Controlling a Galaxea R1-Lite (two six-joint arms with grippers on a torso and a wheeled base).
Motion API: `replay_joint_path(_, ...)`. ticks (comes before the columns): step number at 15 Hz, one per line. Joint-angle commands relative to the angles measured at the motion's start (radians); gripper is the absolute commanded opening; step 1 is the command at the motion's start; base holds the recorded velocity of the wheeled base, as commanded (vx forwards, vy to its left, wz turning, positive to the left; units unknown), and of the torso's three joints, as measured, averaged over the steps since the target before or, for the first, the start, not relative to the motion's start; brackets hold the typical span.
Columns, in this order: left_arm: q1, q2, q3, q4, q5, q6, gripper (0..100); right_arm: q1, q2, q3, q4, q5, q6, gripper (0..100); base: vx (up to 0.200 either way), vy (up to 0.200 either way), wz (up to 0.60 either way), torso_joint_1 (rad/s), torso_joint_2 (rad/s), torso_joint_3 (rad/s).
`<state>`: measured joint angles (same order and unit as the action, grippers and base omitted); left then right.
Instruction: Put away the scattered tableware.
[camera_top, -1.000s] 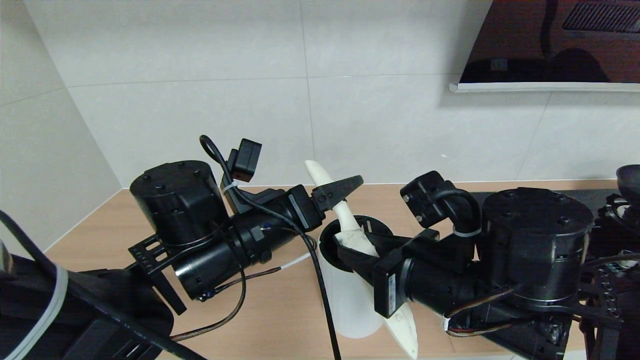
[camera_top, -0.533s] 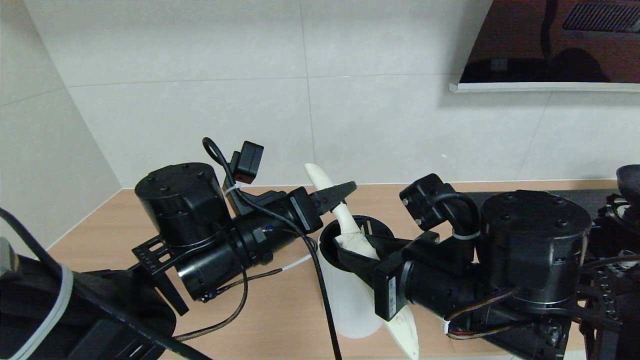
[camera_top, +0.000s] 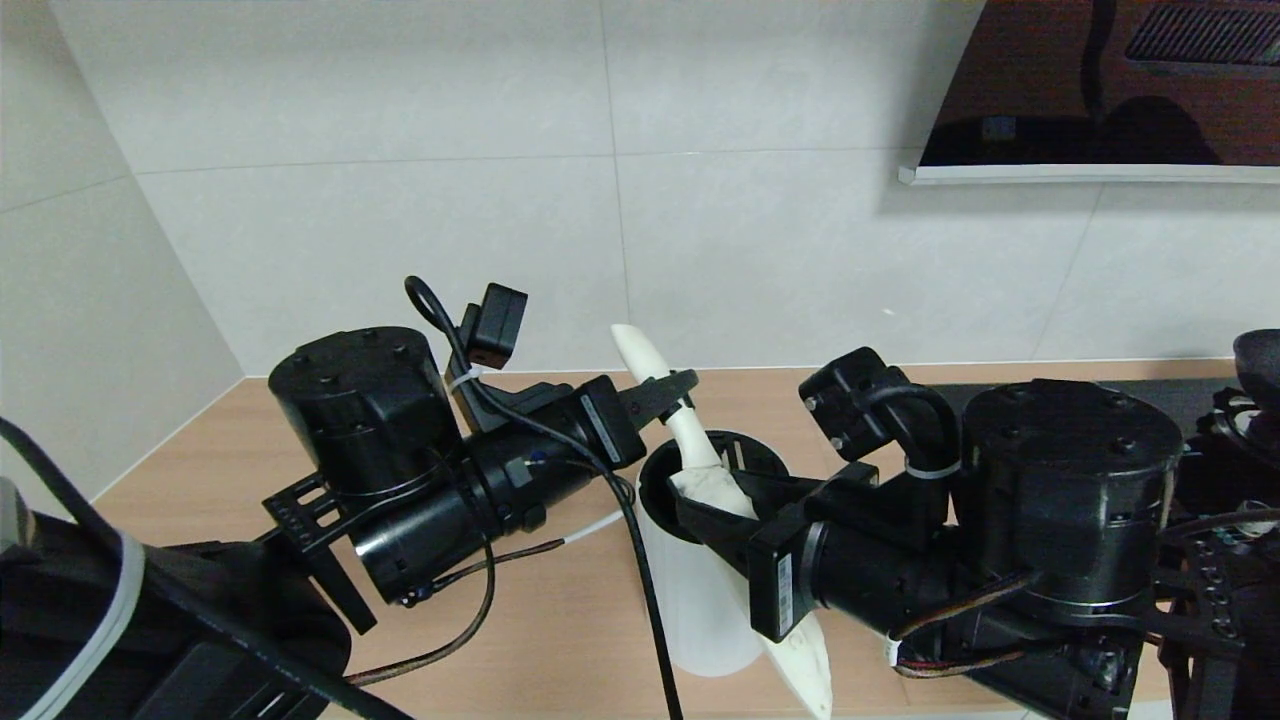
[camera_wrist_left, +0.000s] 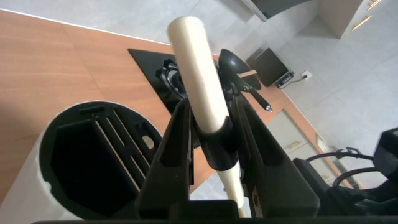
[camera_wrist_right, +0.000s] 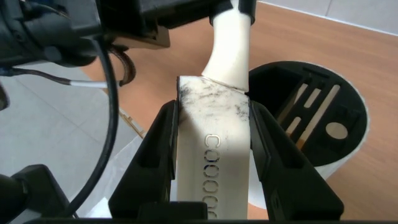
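left gripper (camera_top: 668, 388): sitting center-left of the head view, I'm pinching it onto the round handle of the white knife (camera_top: 640, 360), around the handle's middle.
white knife: it's slanting from upper center down to the bottom edge, crossing over the front rim of the holder, so it's hanging between both my grippers and not resting in a slot yet.
handling: I'm guessing light, stiff plastic. The smooth round handle is looking slippery, so the flat blade is probably the safer place to grab.
utensil holder (camera_top: 690, 620): white tub with black dividers, standing bottom center on the wooden counter (camera_top: 560, 600).
right gripper (camera_top: 712, 492): coming in from center-right, I'm clamping it on the wide flat blade, just over the holder's mouth.
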<state>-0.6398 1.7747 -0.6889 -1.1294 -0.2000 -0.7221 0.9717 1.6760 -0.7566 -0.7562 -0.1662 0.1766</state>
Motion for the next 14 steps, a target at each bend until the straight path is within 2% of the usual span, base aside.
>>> replay_joint_path(1,0.000,-0.004,0.000,0.000,-0.002,0.000,0,0.001,-0.002,-0.001,-0.002,-0.001,0.000,0,0.000,0.000,0.00,0.000,0.00,0.000)
replay_joint_path(4,0.002,-0.004,0.000,0.000,-0.004,0.000,0,-0.001,-0.002,-0.001,-0.002,-0.001,0.000,0,0.000,0.000,0.00,0.000,0.00,0.000)
replay_joint_path(5,0.000,-0.006,0.000,0.000,-0.002,0.000,0,-0.001,-0.002,-0.003,-0.002,-0.003,0.000,100,0.000,0.000,0.00,0.000,0.00,0.000)
replay_joint_path(11,0.006,-0.057,-0.004,0.006,0.001,0.000,0,-0.007,-0.035,-0.001,-0.002,-0.004,0.000,100,0.000,0.000,0.00,0.000,0.00,0.000)
replay_joint_path(14,0.019,-0.112,-0.007,0.013,0.001,0.000,0,-0.077,-0.105,-0.004,0.001,0.002,-0.002,100,0.000,0.000,0.00,0.000,0.00,0.000)
